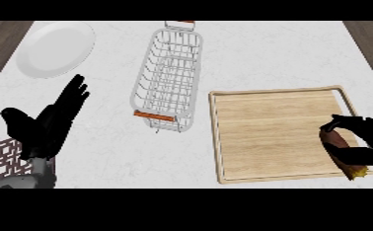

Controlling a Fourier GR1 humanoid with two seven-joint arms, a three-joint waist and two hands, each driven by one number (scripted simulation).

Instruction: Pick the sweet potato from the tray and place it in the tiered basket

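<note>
White marbled counter (277,52), dark wood (9,30) beyond.

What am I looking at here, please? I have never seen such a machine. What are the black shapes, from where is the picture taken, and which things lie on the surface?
This is a humanoid robot at a kitchen counter. The one picture is taken from its head, looking steeply down, so only its forearms and hands show. The black shapes are its hands. The left hand, at the lower left, is open and resting, fingers up. The right hand, at the right edge, curls round a sweet potato at the right side of the wooden tray; whether it is lifted, I cannot tell. A wire basket lies in the middle, and a white plate at the top left.
</note>
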